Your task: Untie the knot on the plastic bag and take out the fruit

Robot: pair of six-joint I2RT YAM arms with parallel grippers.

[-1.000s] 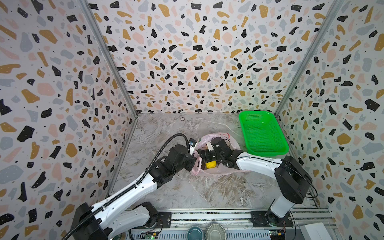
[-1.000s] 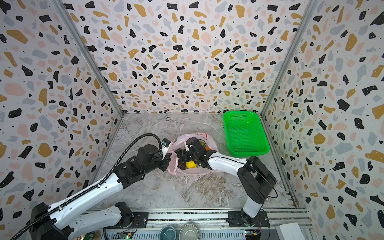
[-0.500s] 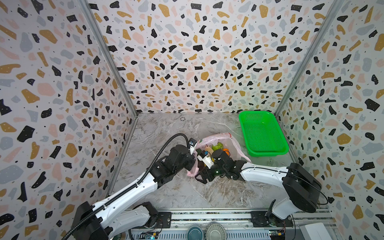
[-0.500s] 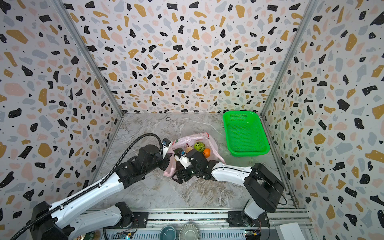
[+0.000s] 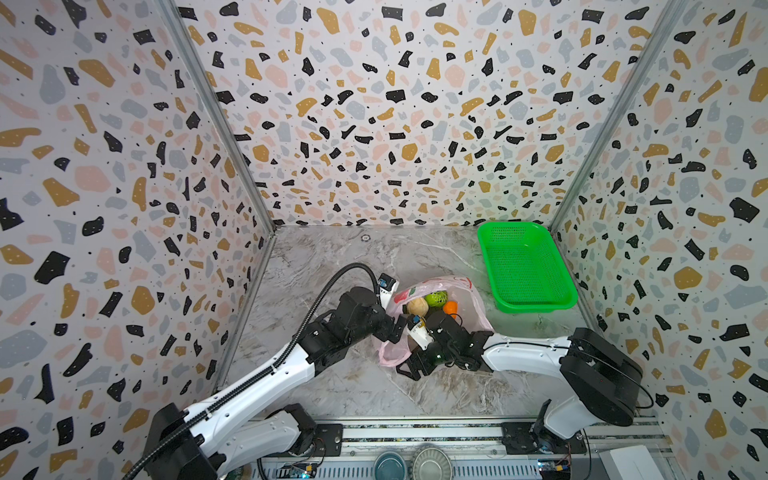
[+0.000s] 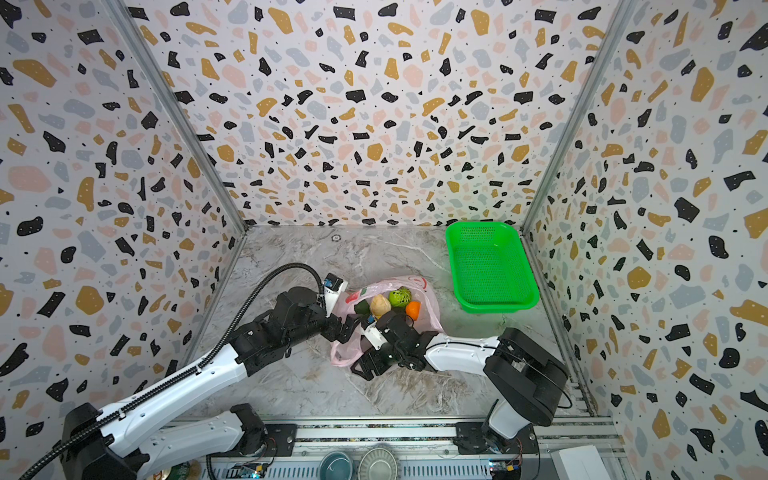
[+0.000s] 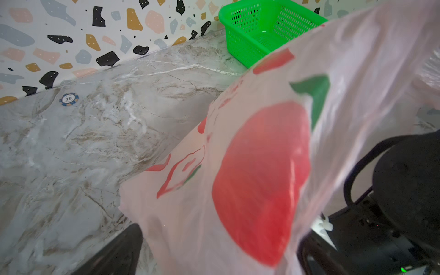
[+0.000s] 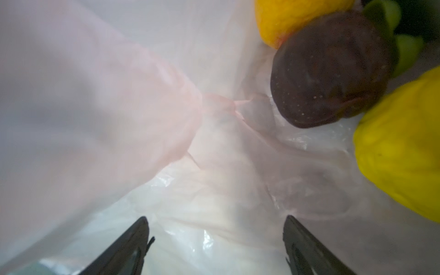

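Observation:
The pale pink plastic bag (image 5: 471,309) (image 6: 430,301) lies slack and gaping mid-table. Fruit shows in its mouth: cream-white (image 5: 417,306), bumpy light green (image 5: 435,298), orange (image 5: 450,308) and dark green (image 6: 361,307). The knot is out of view. My left gripper (image 5: 395,328) (image 7: 221,234) stands open at the bag's left edge, with the red-printed film (image 7: 238,166) draped between its fingers. My right gripper (image 5: 411,368) (image 8: 216,221) is open at the bag's near edge, looking into the bag at a yellow fruit (image 8: 400,147) and a blackish-brown one (image 8: 331,71).
A bright green mesh basket (image 5: 525,266) (image 7: 262,31) stands at the back right against the wall. A small poker chip (image 7: 69,98) lies near the back wall. Speckled walls close in three sides. Two bowls (image 5: 411,465) sit below the front rail.
My left gripper has opened and let the bag's edge go. My right gripper drew back from over the fruit to the bag's near edge, uncovering the fruit.

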